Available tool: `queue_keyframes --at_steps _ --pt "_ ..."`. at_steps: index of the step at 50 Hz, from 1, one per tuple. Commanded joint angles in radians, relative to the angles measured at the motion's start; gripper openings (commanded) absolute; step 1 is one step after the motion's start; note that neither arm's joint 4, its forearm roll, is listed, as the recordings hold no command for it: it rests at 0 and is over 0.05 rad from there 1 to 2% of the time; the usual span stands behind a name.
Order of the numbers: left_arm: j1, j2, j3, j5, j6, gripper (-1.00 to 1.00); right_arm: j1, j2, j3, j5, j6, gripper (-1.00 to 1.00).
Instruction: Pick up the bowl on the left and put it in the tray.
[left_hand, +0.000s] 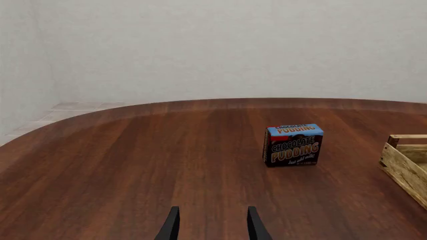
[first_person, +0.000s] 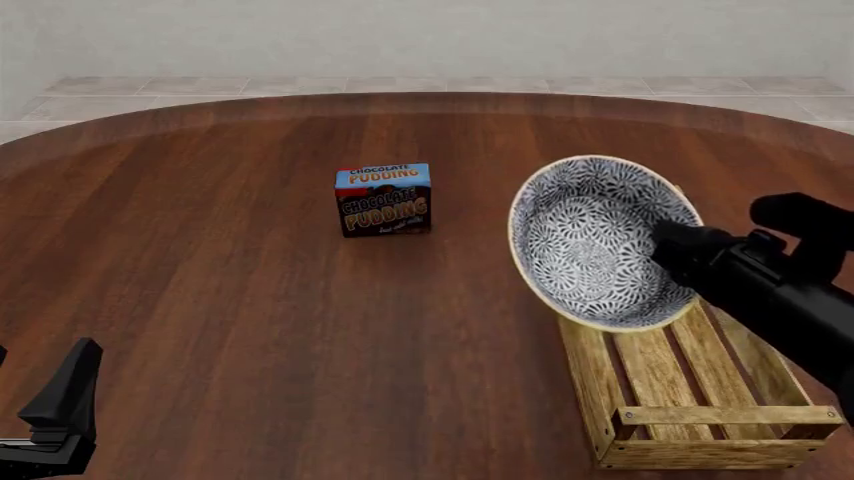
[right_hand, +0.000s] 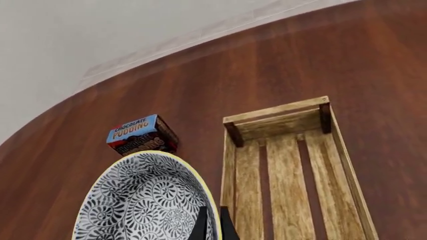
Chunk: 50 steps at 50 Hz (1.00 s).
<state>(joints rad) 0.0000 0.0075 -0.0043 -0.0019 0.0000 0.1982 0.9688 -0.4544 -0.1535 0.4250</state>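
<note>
The dark reddish-brown wooden worktop carries the long light-wood slatted tray near its right edge; the tray's far end is hidden behind the bowl. The round deep ceramic bowl, white with a blue-grey floral pattern, hangs tilted above that end, its rim pinched by the right gripper. It looks stiff, glazed, slippery and breakable, so the rim hold seems apt. The left gripper stands released near the worktop's near-left corner. A small chocolate pudding box stands mid-worktop.
</note>
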Motion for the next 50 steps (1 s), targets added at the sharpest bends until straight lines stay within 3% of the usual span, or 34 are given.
queue_keyframes --at_steps 1,50 --pt "0.0 0.0 0.0 0.0 0.0 1.0 -0.026 0.008 0.007 -0.022 0.02 -1.0" --pt "0.0 0.0 0.0 0.0 0.0 1.0 -0.148 0.026 0.051 -0.075 0.063 -1.0"
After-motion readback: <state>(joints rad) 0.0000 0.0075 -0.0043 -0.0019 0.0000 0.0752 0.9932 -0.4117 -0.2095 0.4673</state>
